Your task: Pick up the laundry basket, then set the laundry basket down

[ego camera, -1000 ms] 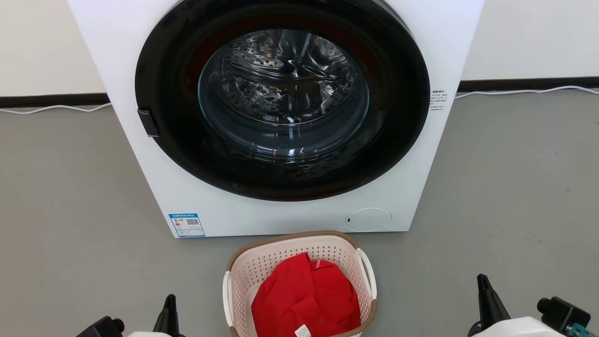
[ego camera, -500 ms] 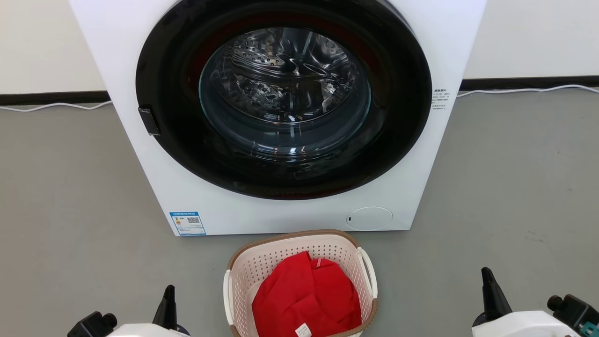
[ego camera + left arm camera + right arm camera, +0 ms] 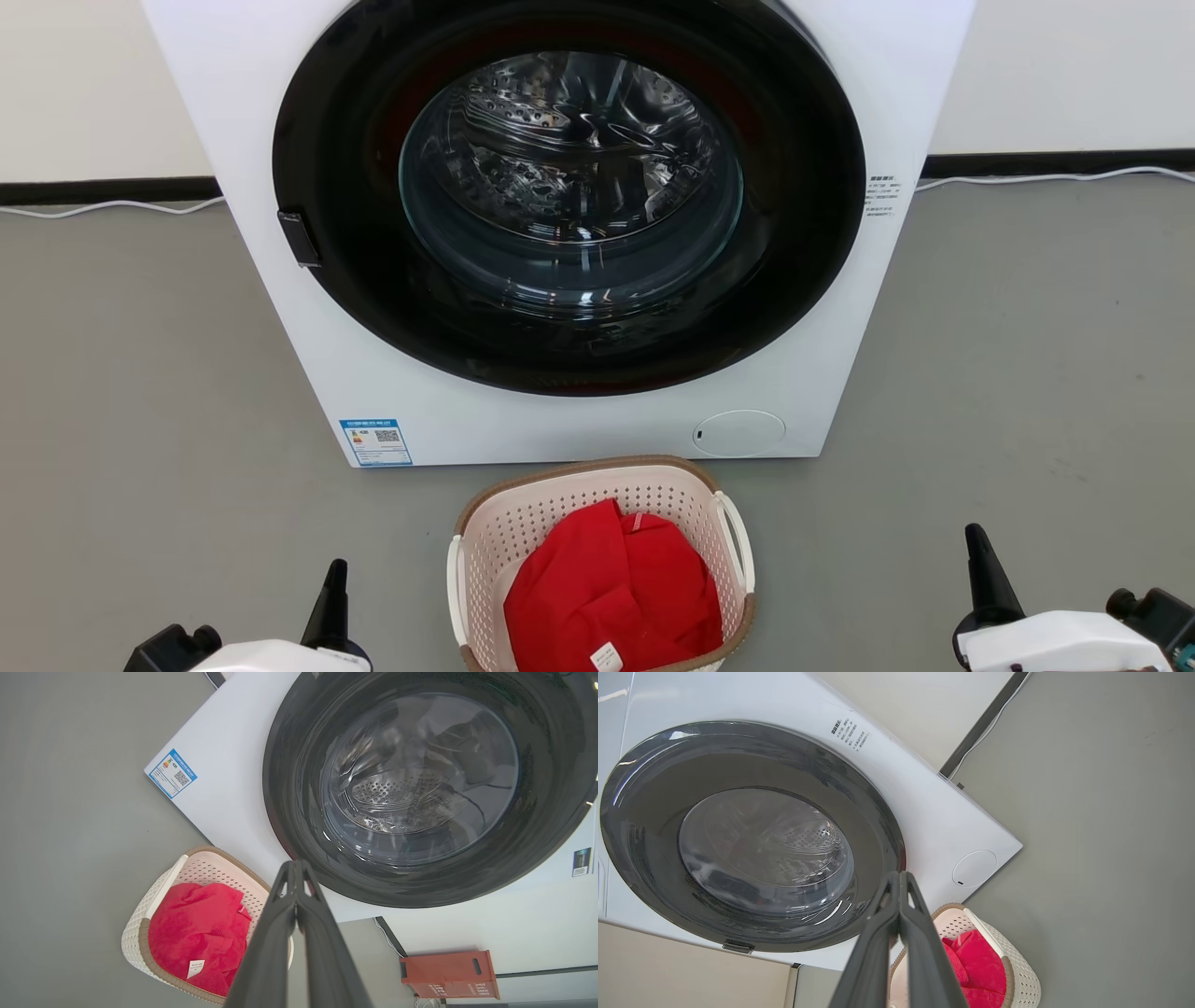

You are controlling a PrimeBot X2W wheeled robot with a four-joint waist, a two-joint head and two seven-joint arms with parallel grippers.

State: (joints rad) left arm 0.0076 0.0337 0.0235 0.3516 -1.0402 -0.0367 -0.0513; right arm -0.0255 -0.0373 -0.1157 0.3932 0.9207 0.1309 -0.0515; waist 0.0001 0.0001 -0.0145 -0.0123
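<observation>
The laundry basket [image 3: 523, 537], pale pink-cream with a brown rim and white side handles, stands on the grey floor just in front of the washer, with a red cloth [image 3: 611, 597] inside. It also shows in the left wrist view [image 3: 140, 924] and the right wrist view [image 3: 1017, 975]. My left gripper [image 3: 334, 593] is low at the basket's left, apart from it, fingers [image 3: 294, 891] pressed together and empty. My right gripper [image 3: 978, 560] is well off to the basket's right, fingers [image 3: 899, 896] likewise together and empty.
A white front-loading washer [image 3: 579, 429] with a dark round door [image 3: 569, 196] stands right behind the basket. A white cable [image 3: 1055, 177] runs along the wall base. An orange box [image 3: 448, 975] sits by the wall in the left wrist view. Grey floor lies on both sides.
Both arms have risen a little further into the head view. The camera has shifted slightly, so the washer and basket sit a touch higher.
</observation>
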